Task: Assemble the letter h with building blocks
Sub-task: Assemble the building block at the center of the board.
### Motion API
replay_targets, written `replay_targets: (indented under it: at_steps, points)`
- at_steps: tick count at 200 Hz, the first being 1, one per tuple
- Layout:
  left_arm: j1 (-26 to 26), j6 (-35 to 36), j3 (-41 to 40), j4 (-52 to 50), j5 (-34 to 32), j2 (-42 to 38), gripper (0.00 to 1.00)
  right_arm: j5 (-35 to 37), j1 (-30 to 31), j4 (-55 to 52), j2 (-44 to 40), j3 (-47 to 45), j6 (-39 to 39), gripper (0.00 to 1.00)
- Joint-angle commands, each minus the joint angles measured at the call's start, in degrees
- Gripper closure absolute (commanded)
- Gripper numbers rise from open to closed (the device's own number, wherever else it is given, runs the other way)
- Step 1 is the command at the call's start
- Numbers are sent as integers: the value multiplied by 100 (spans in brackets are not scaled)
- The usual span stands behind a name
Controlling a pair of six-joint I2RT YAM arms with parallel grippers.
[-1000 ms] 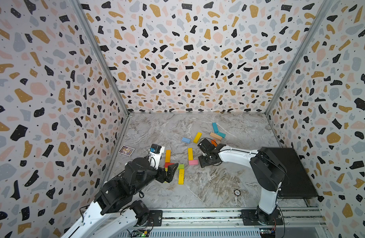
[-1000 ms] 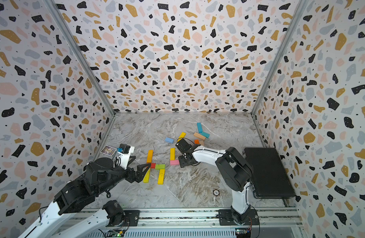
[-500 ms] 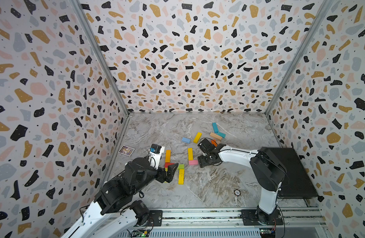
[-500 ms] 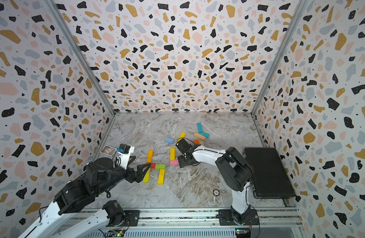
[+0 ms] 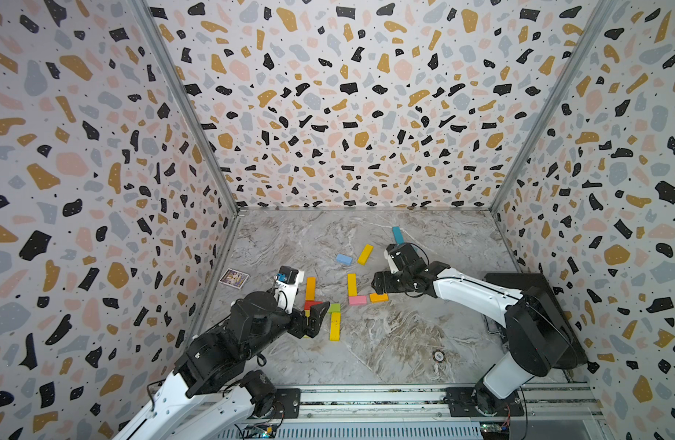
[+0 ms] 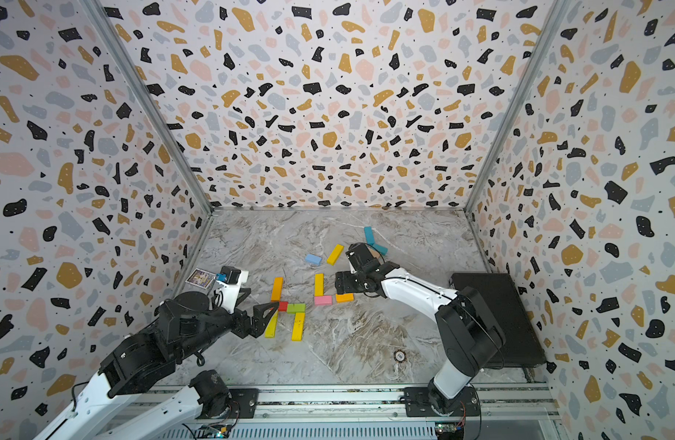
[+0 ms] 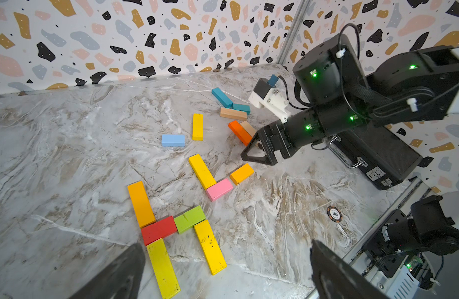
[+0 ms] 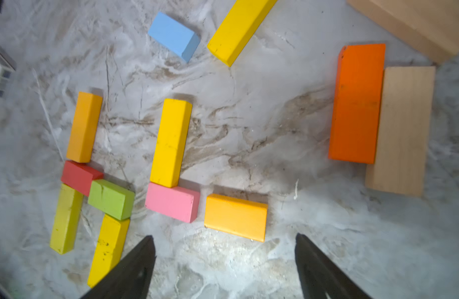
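A: What are the right fingers [image 8: 135,269] doing?
B: They are standing spread and holding nothing. The short orange block [image 8: 236,217] is lying on the table [image 8: 249,124] just beyond their tips, apart from them.
A: Where is that block sitting?
B: Just right of the pink block [image 8: 172,202], with a thin gap showing between them. The pink one is touching the near end of a yellow bar [image 8: 170,142], so the three are lying in an L near the middle of the table.
A: And to the left of that?
B: A group is lying in an h shape: an orange bar [image 7: 140,203] is pointing far, a red block [image 7: 159,230] and a green block [image 7: 189,219] are running across, and a yellow left leg [image 7: 163,268] and right leg [image 7: 210,247] are pointing near.
A: Are the left fingers [image 7: 119,274] gripping any of it?
B: No, they are hanging wide apart by the left leg, empty.
A: Anything lying farther back?
B: Loose pieces: a blue block [image 7: 173,140], a spare yellow [image 7: 197,126], and further right a dark orange bar [image 7: 240,132] touching a tan bar [image 8: 402,129], with a teal bar [image 7: 221,97] beyond.
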Motion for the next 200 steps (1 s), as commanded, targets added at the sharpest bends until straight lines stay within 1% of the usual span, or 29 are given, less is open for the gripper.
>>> replay_targets:
  at_steps: [1, 23, 71, 124, 200]
  points:
    - [26, 101, -15, 141, -99, -43, 1, -965, -204, 364, 350, -232, 334, 15]
    - [26, 92, -15, 130, -105, -57, 1, -1058, -254, 417, 557, -209, 311, 18]
    - [34, 110, -25, 145, -115, -58, 1, -1068, -263, 400, 646, -300, 259, 20]
    - [27, 106, -20, 164, -94, -6, 1, -1339, -245, 537, 818, -284, 214, 22]
    - [26, 111, -33, 180, -68, 1, 1, -1338, -158, 505, 793, -277, 209, 23]
